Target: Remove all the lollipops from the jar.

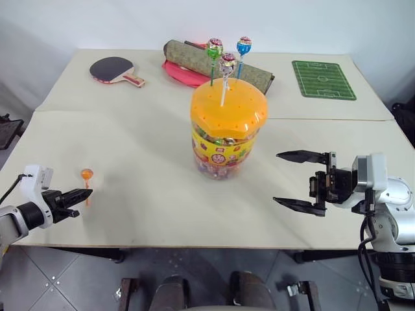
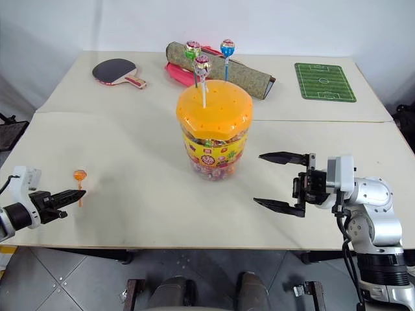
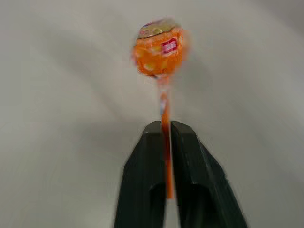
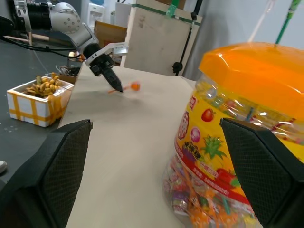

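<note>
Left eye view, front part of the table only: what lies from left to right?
Left gripper → orange lollipop pinched by its stick → jar with three lollipops in its lid → open right gripper.

Orange lollipop [image 3: 158, 48] between black fingers [image 3: 142, 180] of left gripper [image 1: 83, 193]. Orange hole-dotted lid, yellow-red fruit-print label on jar [image 1: 224, 129] beside right gripper [image 1: 290, 179]. Green [image 1: 214, 48], white [image 1: 227, 63], blue [image 1: 244, 45] lollipops above lid.

Silver-grey jointed arms end in white camera blocks; black cables trail beside each; right gripper [image 1: 299, 181] and left gripper [image 1: 83, 194] have black tapered fingers.
</note>
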Robot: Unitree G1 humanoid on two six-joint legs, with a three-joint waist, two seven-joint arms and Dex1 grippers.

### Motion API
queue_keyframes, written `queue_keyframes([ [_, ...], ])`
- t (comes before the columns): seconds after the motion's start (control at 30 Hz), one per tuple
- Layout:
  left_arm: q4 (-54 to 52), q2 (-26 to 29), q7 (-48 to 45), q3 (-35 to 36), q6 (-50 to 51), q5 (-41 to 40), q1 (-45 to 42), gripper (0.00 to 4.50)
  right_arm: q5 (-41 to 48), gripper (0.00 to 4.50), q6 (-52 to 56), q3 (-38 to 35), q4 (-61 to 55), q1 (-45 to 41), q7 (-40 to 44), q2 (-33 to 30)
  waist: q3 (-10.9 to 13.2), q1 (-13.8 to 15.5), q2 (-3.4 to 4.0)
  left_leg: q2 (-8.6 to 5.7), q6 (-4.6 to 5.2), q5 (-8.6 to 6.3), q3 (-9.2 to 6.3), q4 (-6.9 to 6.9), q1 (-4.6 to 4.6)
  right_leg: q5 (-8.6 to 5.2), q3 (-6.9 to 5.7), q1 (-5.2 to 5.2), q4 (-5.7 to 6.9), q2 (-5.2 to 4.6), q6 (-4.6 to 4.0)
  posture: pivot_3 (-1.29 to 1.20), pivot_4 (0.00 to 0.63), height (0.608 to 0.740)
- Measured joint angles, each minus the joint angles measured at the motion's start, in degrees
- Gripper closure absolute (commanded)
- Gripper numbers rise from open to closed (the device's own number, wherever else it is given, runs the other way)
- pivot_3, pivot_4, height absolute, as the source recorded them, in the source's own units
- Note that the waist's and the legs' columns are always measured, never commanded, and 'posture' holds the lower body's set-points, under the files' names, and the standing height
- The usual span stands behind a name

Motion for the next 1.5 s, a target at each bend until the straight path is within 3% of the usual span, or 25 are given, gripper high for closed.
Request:
queue_keyframes([
  [0.13,4.70,5.24,-4.76,-2.03,-4.75,3.63,-2.41,2.09,0.45,0.00,1.30,-2.14,-1.96,1.41,-2.19,-0.34,0.02,-0.01,0.03,0.02,-0.02,-0.01,0.15,-0.03,-0.03,-0.02,0.00,-0.07,0.00,0.04,-0.04,0.00,0.150,0.740],
  [0.3,9.47,12.23,-21.88,-3.20,-19.39,4.93,-10.57,2.09,3.85,0.00,6.00,-7.53,-11.45,5.20,-11.88,-0.34,0.03,0.29,0.04,0.01,-0.04,-0.04,0.51,-0.02,-0.11,-0.02,-0.05,-0.10,-0.06,0.03,-0.04,0.00,0.150,0.740],
  [0.37,10.97,12.07,-26.37,-3.76,-23.43,5.05,-14.17,1.73,4.63,0.00,7.32,-9.15,-14.04,6.53,-14.79,-0.35,0.05,0.20,0.08,0.01,-0.02,-0.05,0.67,-0.05,-0.04,-0.02,-0.03,-0.10,-0.07,0.03,-0.04,0.00,0.150,0.740],
  [0.4,11.64,10.36,-27.25,-4.46,-24.04,4.70,-17.77,1.54,5.02,0.00,7.83,-10.01,-15.02,7.34,-16.36,-0.31,0.06,0.24,0.09,0.01,-0.01,-0.05,0.68,-0.02,-0.05,-0.02,-0.04,-0.10,-0.05,0.04,-0.04,0.00,0.150,0.740],
  [0.5,10.23,-1.89,-27.12,-8.84,-22.79,-0.59,-35.73,0.67,6.78,0.00,9.24,-12.57,-17.95,6.20,-24.92,1.69,0.12,1.88,-0.11,-0.03,0.08,0.02,0.51,0.36,-0.25,0.08,-0.04,-0.08,0.10,0.07,0.04,0.00,0.150,0.740],
  [0.63,11.90,-10.79,-25.30,-14.55,-22.11,-0.92,-49.61,0.67,8.70,0.00,10.10,-15.28,-21.38,5.89,-31.87,2.90,0.04,1.40,-0.24,-0.10,0.17,-0.03,0.66,0.29,-0.18,0.16,0.00,-0.07,0.07,0.06,0.12,0.00,0.150,0.740],
  [0.77,21.58,-18.75,-23.81,-19.41,-22.89,2.56,-59.01,0.67,8.58,0.00,10.18,-16.40,-22.79,9.77,-33.01,3.08,0.05,1.26,-0.23,-0.06,0.17,-0.04,0.82,0.16,-0.14,0.16,-0.01,-0.13,-0.05,0.11,0.12,0.00,0.150,0.740],
  [0.87,28.24,-22.05,-26.62,-23.90,-24.88,6.17,-62.98,0.67,8.54,0.00,10.10,-16.31,-24.14,10.78,-33.29,3.13,0.06,1.09,-0.24,-0.06,0.21,-0.06,0.95,0.18,-0.16,0.16,0.02,-0.13,-0.16,0.11,0.13,0.00,0.150,0.740],
  [1.1,39.08,-28.26,-27.12,-25.29,-28.64,10.79,-70.32,0.67,7.44,0.00,9.67,-15.73,-24.79,11.83,-33.64,4.09,0.09,1.51,-0.30,-0.05,0.26,-0.08,0.92,0.25,-0.20,0.17,0.02,-0.12,-0.19,0.11,0.14,0.00,0.150,0.740],
  [1.2,41.12,-29.88,-27.77,-25.17,-29.54,11.18,-71.60,1.23,6.80,0.00,9.09,-15.06,-24.85,12.06,-33.65,4.78,0.09,1.46,-0.31,-0.05,0.26,-0.08,0.91,0.25,-0.21,0.17,0.01,-0.13,-0.19,0.11,0.15,0.00,0.150,0.740],
  [1.5,43.77,-31.16,-29.09,-23.70,-31.02,11.54,-73.76,3.87,5.44,0.00,7.30,-14.24,-24.74,12.40,-33.50,5.69,0.10,1.39,-0.31,-0.05,0.26,-0.08,0.91,0.25,-0.21,0.17,0.01,-0.13,-0.19,0.11,0.15,0.00,0.150,0.740],
])
